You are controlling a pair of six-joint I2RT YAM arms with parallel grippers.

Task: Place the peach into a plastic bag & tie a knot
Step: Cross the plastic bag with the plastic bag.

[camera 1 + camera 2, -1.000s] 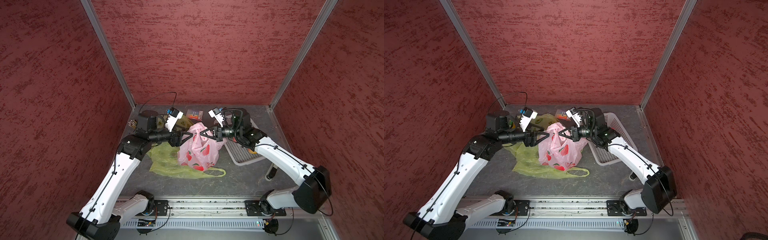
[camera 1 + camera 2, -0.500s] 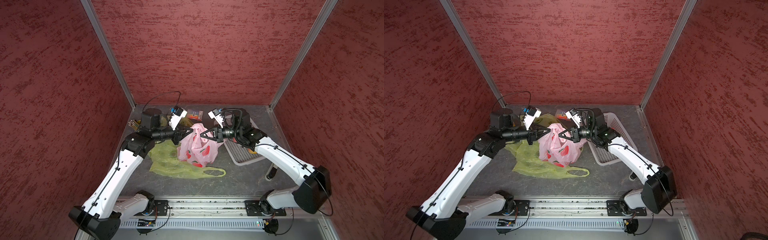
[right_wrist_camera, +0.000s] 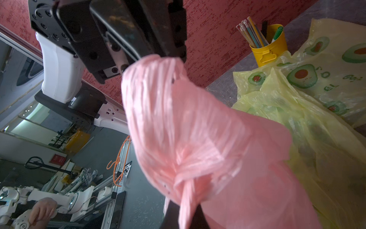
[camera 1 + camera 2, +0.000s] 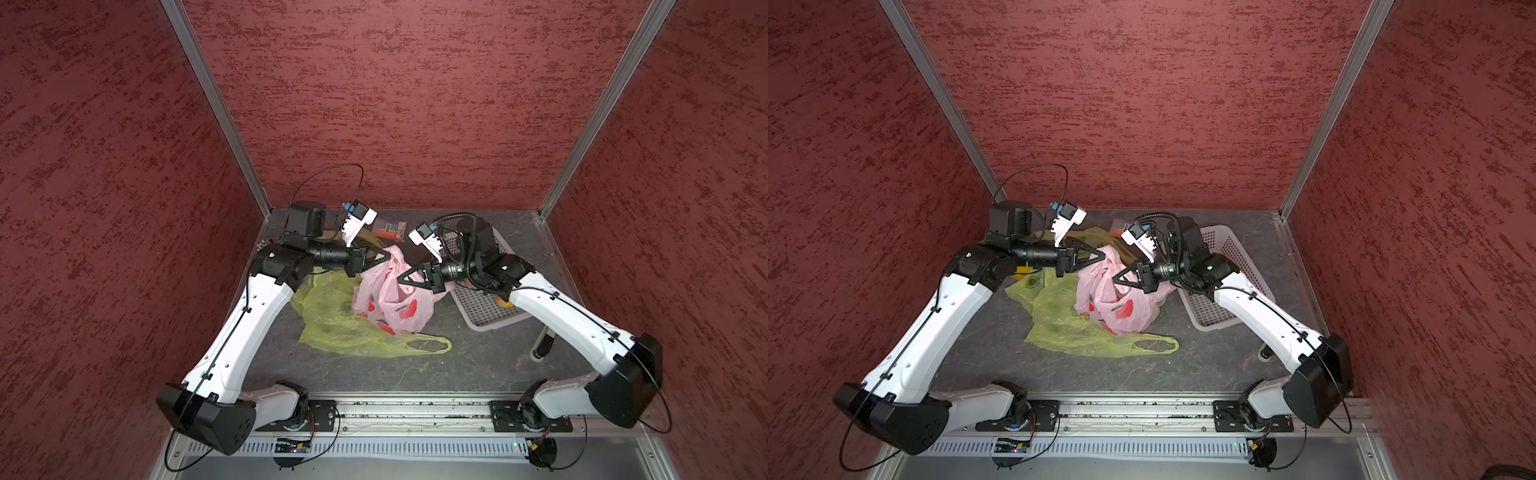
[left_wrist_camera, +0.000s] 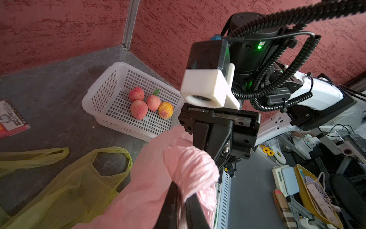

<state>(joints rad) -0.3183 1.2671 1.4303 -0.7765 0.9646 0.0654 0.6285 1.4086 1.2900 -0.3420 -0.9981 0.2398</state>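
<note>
Top views: in both top views the left gripper (image 4: 387, 257) and the right gripper (image 4: 400, 281) sit close together over the pink bag (image 4: 392, 301), each pinching a gathered part of its top. The bag hangs above the grey table (image 4: 478, 365), partly over a flattened yellow-green bag (image 4: 332, 328). A white basket (image 4: 486, 313) is just beside it on the right arm's side.

Left wrist view: the left gripper (image 5: 183, 208) has its jaws pressed together on a twisted strand of the pink bag (image 5: 150, 178). Four peaches (image 5: 139, 107), one more yellow than the rest, lie in the basket (image 5: 103, 93).

Right wrist view: the right gripper (image 3: 185, 217) is nipped tight on a pink strand that runs up to the left gripper. A yellow pen cup (image 3: 267, 51) stands by the wall. Whether a peach sits inside the pink bag (image 3: 198, 128) cannot be told.
</note>
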